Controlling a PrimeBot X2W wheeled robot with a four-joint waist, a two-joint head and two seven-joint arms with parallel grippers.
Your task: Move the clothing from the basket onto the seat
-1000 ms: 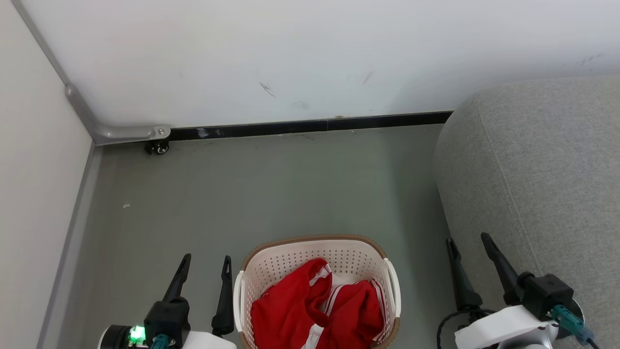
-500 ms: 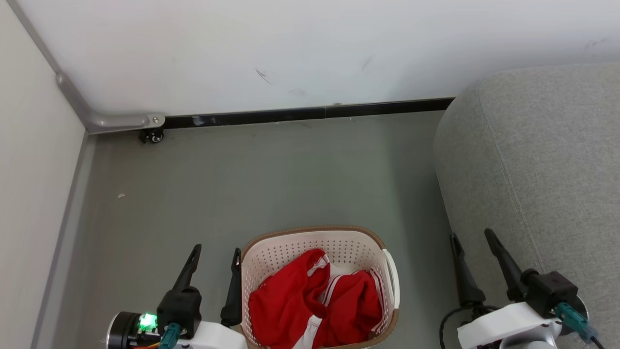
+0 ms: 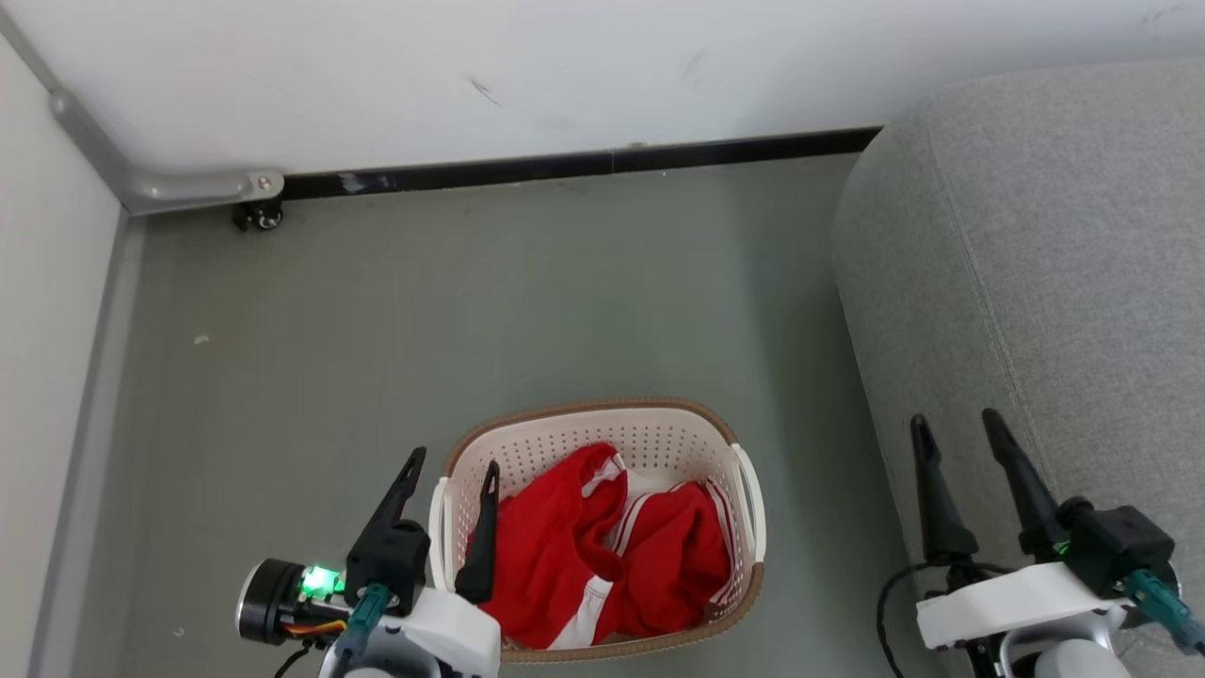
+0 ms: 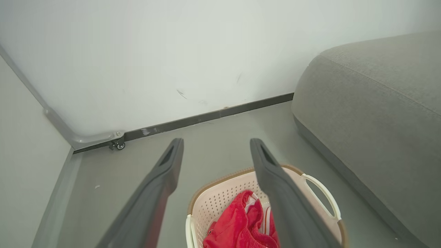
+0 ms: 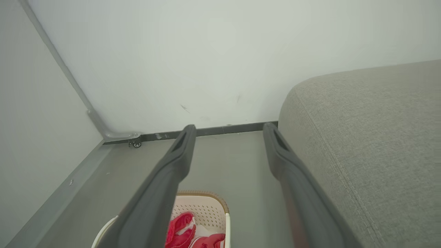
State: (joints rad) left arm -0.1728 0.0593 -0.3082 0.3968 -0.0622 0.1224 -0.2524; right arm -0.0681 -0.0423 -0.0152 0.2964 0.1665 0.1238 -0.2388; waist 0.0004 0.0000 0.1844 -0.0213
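Grey-green floor [image 3: 565,301] is running to a white wall [image 3: 565,56], and the basket [image 3: 584,412] is standing on it near the seat [image 3: 1036,282], red clothing [image 3: 584,556] bunched inside. Both hands are hanging empty and spread: the left hand [image 3: 454,459] at the basket's left rim, the right hand [image 3: 954,417] by the seat's edge. I am worrying about a descending finger catching the perforated wall and shoving the basket, or one pinched fold dragging the rest onto the floor.

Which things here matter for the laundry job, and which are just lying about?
For the job: red clothing, laundry basket, grey seat.
Lying about: caster wheel, black baseboard, grey corner rail.
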